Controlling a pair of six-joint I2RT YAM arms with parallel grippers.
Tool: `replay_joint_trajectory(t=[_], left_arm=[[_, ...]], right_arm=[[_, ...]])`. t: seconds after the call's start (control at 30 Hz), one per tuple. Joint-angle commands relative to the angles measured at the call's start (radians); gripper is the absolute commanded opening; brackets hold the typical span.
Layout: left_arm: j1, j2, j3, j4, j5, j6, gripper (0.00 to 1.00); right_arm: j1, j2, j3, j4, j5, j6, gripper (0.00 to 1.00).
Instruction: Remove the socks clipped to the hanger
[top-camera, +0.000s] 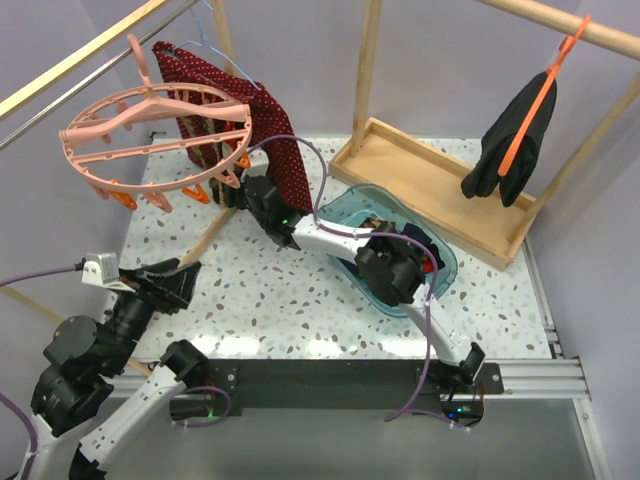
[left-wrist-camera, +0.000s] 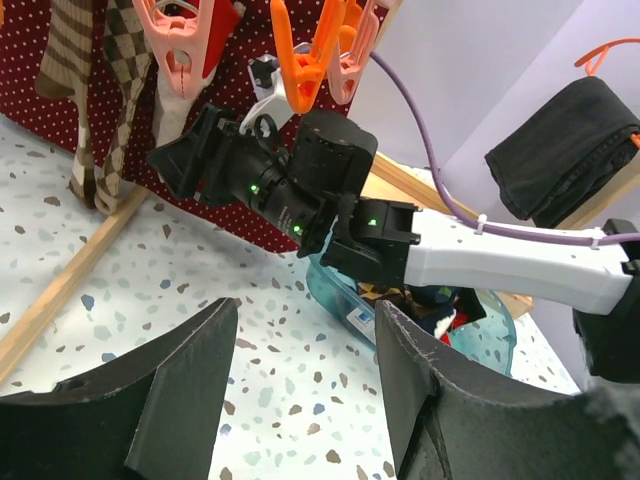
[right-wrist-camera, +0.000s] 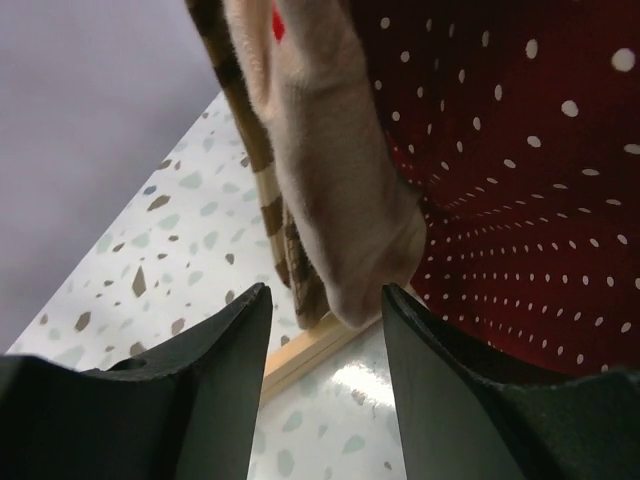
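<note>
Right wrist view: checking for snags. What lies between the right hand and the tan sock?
Nothing, that view shows: the tan sock dips between the open fingers of the right hand, red dotted cloth behind.

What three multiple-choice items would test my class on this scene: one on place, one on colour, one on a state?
1. Where does the black garment hang? A on a chair; B on the thin orange hanger; C in a drawer.
2. What colour is the ring hanger? A green; B white; C pink.
3. How is the left gripper? A open and empty; B shut on a sock; C shut on a clip.
Key: 1 B, the orange strip runs down its front; 2 C, its ring and spokes are pink; 3 A, bare tabletop shows between its fingers.
</note>
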Motion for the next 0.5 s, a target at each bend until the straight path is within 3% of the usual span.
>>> replay_joint_trajectory(t=[0.0,0.1,0.37,0.47], left_arm=[[0.0,-0.009,0.04,-0.022,-0.01,0.032,0.62],[0.0,-0.017,0.054,-0.042,-0.021,0.038,0.62],[-0.003,-0.018,0.081,-0.066,-0.035,0.035,0.63],[-0.005,-0.014,0.069,-0.059,-0.03,0.027,0.63]], right_arm=[[0.004,0.051,0.094,0.006,0.12,-0.036,0.51],[0.004,0.074,0.135,0.0,0.104,-0.041,0.42],[0.006,0.089,0.168,-0.006,0.049,-0.045,0.02],[0.01,0.042,0.114,0.012,0.047,-0.045,0.0]])
